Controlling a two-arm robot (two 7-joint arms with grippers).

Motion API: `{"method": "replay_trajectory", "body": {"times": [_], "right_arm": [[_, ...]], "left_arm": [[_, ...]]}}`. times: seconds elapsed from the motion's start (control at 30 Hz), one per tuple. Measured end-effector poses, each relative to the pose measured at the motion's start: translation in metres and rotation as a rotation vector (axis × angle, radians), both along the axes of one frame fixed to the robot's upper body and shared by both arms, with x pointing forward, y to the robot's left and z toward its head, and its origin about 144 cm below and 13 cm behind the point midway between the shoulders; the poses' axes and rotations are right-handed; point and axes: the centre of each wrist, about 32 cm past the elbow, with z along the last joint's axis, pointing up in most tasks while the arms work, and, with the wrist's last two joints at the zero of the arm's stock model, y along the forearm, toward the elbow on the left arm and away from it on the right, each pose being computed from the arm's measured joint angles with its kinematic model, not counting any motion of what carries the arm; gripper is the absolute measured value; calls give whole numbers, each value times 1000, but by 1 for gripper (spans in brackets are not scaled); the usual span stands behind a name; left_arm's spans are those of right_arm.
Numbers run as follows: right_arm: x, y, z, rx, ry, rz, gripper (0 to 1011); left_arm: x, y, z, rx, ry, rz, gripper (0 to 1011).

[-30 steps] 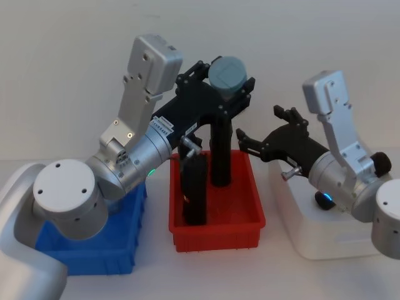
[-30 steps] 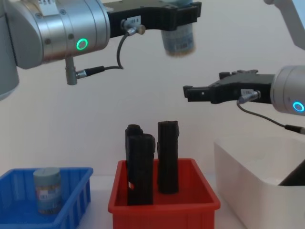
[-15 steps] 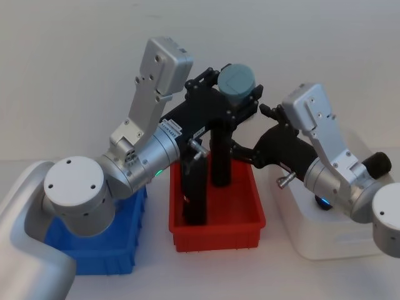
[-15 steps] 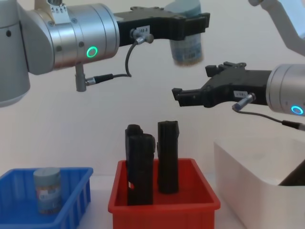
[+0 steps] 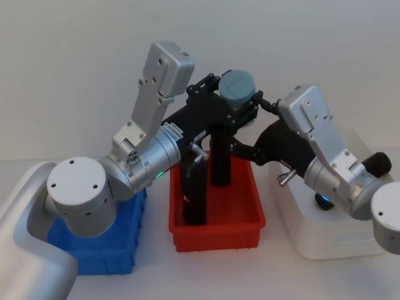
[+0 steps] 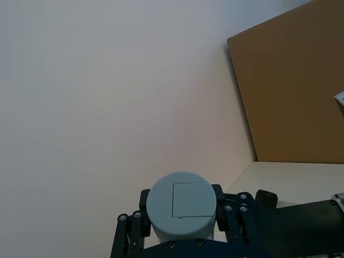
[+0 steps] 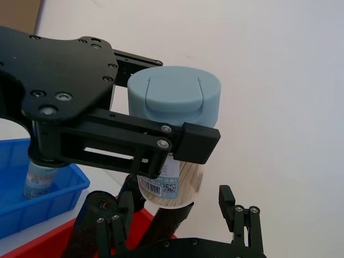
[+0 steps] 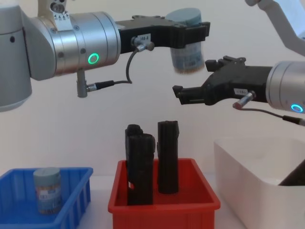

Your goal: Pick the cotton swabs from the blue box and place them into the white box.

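While the left gripper gripped a cotton swab tub high above the red bin, the right gripper waited spread open just below it, apparently for handover toward the white box.

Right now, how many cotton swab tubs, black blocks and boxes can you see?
Cotton swab tubs: 2, one held up in the left gripper, one standing in the blue box.
Black blocks: 3, upright in the red box.
Boxes: 3, blue, red and white box.
Total: 8 things.
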Motion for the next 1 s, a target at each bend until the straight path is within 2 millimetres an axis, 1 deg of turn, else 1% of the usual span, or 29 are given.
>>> {"method": "replay_trajectory", "body": {"times": [1.0], "right_arm": [[-3,8,5,29,-17,27,1002]], "left_arm": [[6,-3,-11,-7,32,27,669]]}}
